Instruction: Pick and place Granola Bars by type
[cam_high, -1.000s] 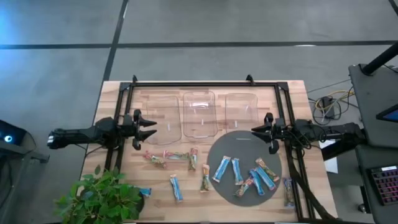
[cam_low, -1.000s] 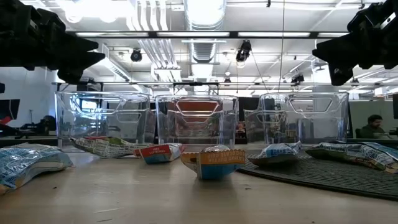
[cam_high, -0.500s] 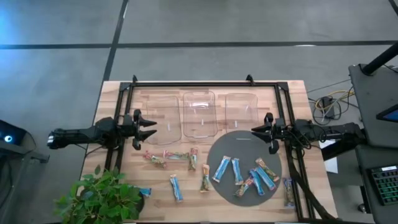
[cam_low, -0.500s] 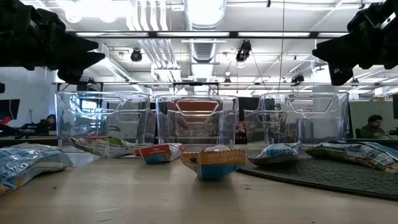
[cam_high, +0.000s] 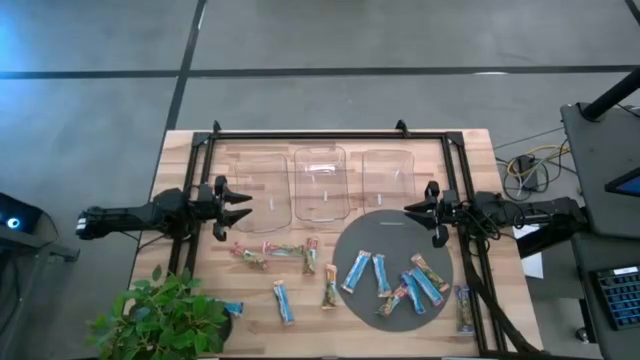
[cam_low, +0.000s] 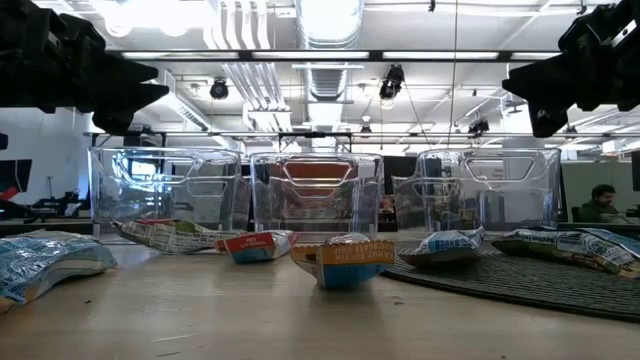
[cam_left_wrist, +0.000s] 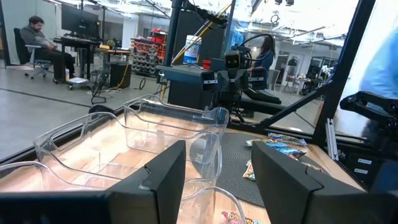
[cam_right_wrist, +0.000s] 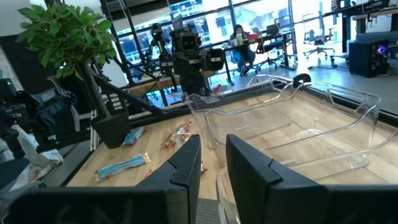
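Observation:
Several granola bars lie flat on the table. Light blue and tan ones (cam_high: 400, 282) are on a round dark mat (cam_high: 392, 232) at the near right. Others (cam_high: 283, 300) lie on the bare wood, near the middle. My left gripper (cam_high: 243, 206) is open and empty, held above the table's left side, next to the left bin. My right gripper (cam_high: 412, 214) is open and empty above the mat's far right edge. In the low view, bars (cam_low: 345, 262) lie in front of the bins.
Three clear plastic bins (cam_high: 320, 182) stand in a row at the table's far side, inside a black frame (cam_high: 330, 133). A potted plant (cam_high: 165, 315) stands at the near left corner. One bar (cam_high: 464, 308) lies at the near right, off the mat.

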